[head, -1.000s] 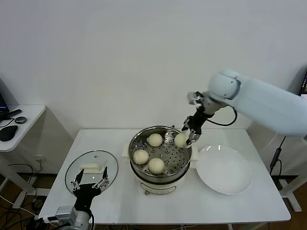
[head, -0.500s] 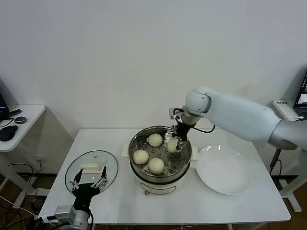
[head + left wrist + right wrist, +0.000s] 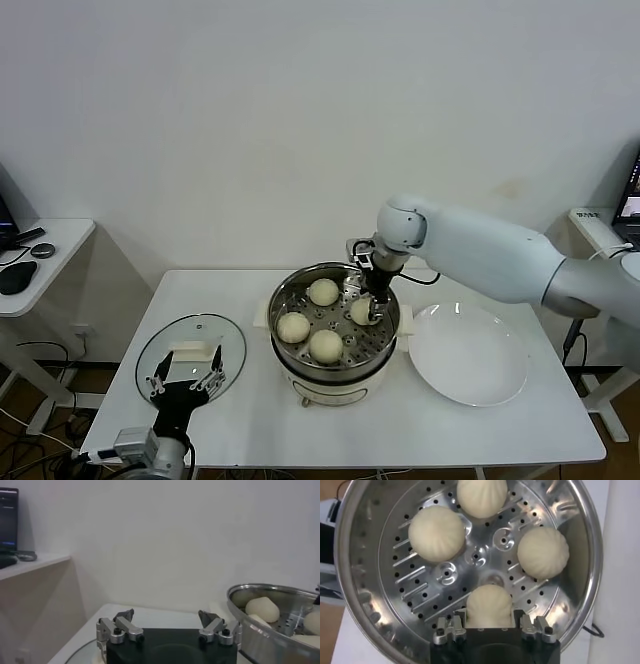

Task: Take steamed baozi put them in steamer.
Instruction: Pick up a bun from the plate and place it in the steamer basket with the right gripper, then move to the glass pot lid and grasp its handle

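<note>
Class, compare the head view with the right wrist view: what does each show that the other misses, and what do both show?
Head view only: the glass lid and plate on the table, plus the left end effector parked low by the lid.

Right wrist view only: the fourth bun up close between the right end effector's fingers, and the buns' pleated tops.

Both: the steamer with four buns on its perforated tray.

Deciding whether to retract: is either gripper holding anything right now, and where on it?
The right gripper brackets the fourth baozi at its sides on the steamer tray; whether it still grips cannot be told. The left gripper holds nothing.
</note>
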Controlling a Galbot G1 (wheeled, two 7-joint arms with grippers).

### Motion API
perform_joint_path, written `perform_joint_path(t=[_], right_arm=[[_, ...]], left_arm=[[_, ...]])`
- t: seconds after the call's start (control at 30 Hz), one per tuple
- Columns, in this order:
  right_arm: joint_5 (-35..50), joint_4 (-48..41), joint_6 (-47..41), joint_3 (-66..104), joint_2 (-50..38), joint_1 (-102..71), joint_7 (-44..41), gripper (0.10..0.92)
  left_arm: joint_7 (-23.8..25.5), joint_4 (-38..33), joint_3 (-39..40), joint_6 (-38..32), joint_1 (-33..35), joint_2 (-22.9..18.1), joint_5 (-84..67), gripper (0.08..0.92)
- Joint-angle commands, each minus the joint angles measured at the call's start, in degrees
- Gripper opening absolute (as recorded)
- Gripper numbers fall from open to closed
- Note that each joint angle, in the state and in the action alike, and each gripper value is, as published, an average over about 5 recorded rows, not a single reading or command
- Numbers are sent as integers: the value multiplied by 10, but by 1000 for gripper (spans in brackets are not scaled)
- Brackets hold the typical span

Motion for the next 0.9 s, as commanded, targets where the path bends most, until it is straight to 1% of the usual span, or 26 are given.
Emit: perform_joint_path(t=[0.03,0.2,0.3,0.37,0.43,0.53,0.63,0.7,0.77,0.83,0.9], right_arm=[[-3,0,-3,12,-1,-9,6,642],[13,14,-7,68,-34,-10,7,778],[43,30,-8,148,-72,-21,14,816],[80,45,-2,231,-102,-45,37,820],[123,62,14,319,-128,-80,90,822],[182,97,54,441,-163,-159,228,823],[211,133,89,573,-185,-267,362,823],[218,157,103,678,-191,-351,409,823],[221,178,119,782,-186,-445,438,823],[219,199,143,875,-165,-539,469,823],[218,219,170,959,-127,-626,503,823]], left_arm=[[0,0,0,2,1,0,1,823],[-6,3,0,6,0,-4,1,823],[-8,4,0,0,-1,-6,3,823],[-7,8,1,-19,-2,-5,3,823],[-11,16,1,-46,-5,-6,3,823],[-30,21,2,-83,-8,-7,-4,823],[-59,17,7,-128,-6,-4,-6,823],[-76,23,9,-162,-7,-4,3,823],[-83,40,8,-198,-12,-2,11,823],[-82,64,6,-227,-19,1,14,823],[-81,83,7,-239,-27,5,21,823]])
